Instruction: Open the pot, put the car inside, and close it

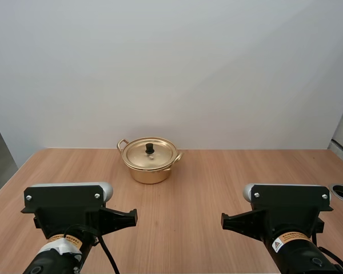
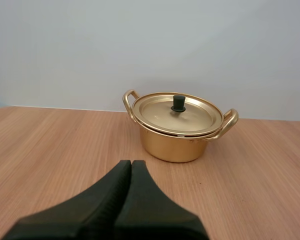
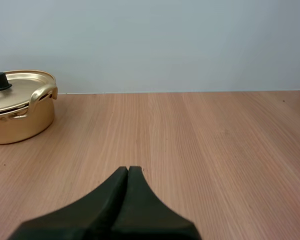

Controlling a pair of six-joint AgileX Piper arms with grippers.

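Here the gold pot [image 1: 149, 160] stands on the wooden table [image 1: 217, 188] with its lid [image 1: 149, 152] seated flat on the rim and the black knob [image 1: 150, 148] pointing straight up, so the pot is closed and whatever may be in it is hidden. No car lies on the bare wood around the pot or near the arms. That fits two readings alike: a car shut away under the lid with the job finished, or a pot waiting to be opened with the car somewhere out of sight; the pictures do not settle which. Both arms sit drawn back toward their bases, well short of the pot, which reads as a resting pose rather than a reach. The left gripper [image 2: 131, 164] has its two black fingers pressed together into one dark wedge, pinching nothing and touching nothing; the pot stands ahead of its tips and slightly to the right, well apart from them, the knob facing it squarely. The right gripper [image 3: 128, 170] is likewise closed on itself and empty, its tips hanging over plain wood, with the pot far off ahead to its left, one side handle [image 3: 45, 94] turned toward it. Neither set of fingers is in contact with lid, knob or handle.
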